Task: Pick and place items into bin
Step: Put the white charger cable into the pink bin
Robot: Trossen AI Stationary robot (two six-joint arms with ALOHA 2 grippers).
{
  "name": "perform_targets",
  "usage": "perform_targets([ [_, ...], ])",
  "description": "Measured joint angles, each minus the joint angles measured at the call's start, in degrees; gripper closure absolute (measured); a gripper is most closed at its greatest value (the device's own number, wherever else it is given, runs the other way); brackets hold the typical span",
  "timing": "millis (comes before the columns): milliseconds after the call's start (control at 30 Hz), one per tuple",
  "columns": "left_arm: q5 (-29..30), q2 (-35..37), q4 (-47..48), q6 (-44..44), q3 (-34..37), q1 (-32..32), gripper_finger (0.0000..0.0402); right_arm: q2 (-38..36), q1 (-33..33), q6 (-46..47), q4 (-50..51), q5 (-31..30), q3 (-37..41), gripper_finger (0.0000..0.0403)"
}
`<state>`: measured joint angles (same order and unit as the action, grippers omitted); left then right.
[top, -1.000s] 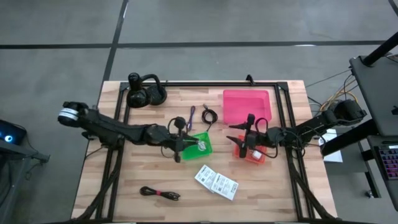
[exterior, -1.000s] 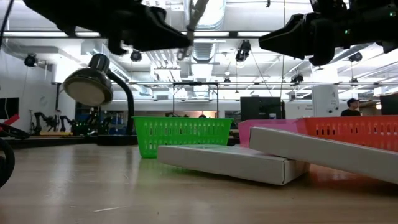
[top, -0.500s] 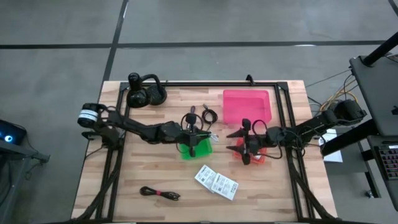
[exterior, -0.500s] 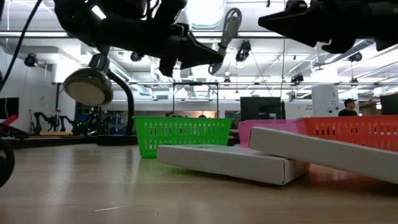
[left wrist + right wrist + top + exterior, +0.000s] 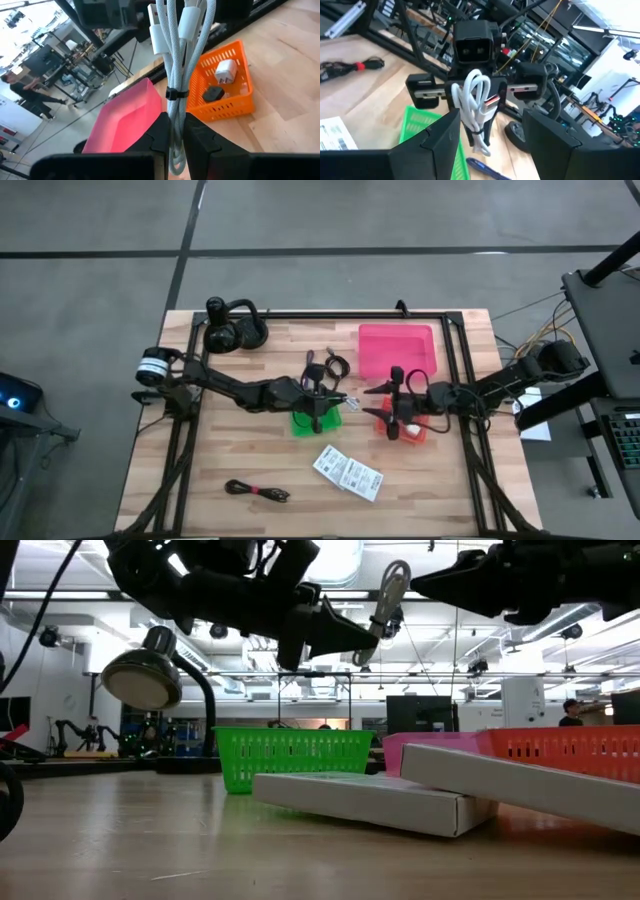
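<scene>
Wood-plank bench (image 5: 230, 450), workshop room behind. Green basket (image 5: 316, 420) mid-bench, orange basket (image 5: 410, 427) and pink bin (image 5: 397, 350) to its right; open wood nr front edge. Left gripper (image 5: 322, 400) fingers pinching coiled white cable (image 5: 176, 65), held just right of green basket. Right gripper (image 5: 388, 412) fingers spread, over orange basket.

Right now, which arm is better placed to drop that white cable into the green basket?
The left. Its gripper already holds the bundled white cable just to the right of the green basket. The right gripper hangs open over the orange basket, holding nothing.
</scene>
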<state>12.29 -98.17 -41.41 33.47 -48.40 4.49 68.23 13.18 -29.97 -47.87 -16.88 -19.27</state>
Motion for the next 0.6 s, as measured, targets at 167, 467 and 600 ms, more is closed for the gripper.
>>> perform_targets([
  [167,-0.04,-0.07,-0.24,0.0,-0.45,0.02,0.0378,0.11,-0.09,0.03,1.67,0.37,0.07,0.0194],
  [467,-1.38,-0.07,-0.07,0.0,-0.96,0.0,0.0385,0.28,-0.28,0.88,1.92,0.65,0.02,0.0105],
  [600,-1.48,-0.66,-0.23,-0.02,-1.81,0.0,0.0385,0.69,-0.28,1.71,1.7,0.87,-0.99,0.0086],
])
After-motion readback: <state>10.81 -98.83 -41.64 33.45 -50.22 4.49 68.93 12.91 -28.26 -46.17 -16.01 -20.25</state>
